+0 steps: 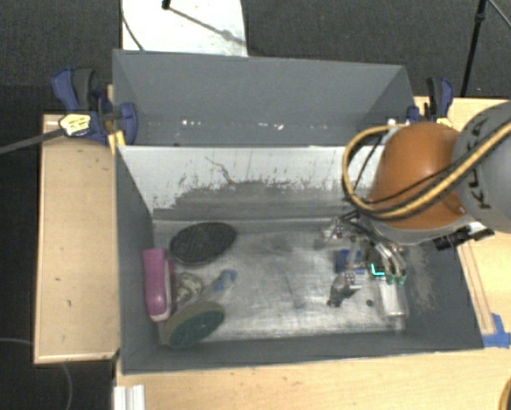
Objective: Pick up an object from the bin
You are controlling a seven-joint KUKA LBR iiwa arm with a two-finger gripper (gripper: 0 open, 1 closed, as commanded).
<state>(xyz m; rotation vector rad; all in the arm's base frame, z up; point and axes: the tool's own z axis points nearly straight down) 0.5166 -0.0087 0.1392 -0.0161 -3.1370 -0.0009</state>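
My gripper (365,298) hangs low over the right part of the bin floor, under the orange wrist cover. Its fingers stand open, one dark fingertip (338,295) on the left and one pale fingertip (392,302) on the right, with bare grey floor between them. No loose thing lies between or beside the fingers. The nearest loose things sit well to the left: a small clear and blue piece (222,282) and a dark oval brush head (202,241).
A pink bar-shaped thing (156,283) lies along the left wall. A round dark-green disc (193,326) leans at the front left corner beside it. The arm and its cables come in over the bin's right rim.
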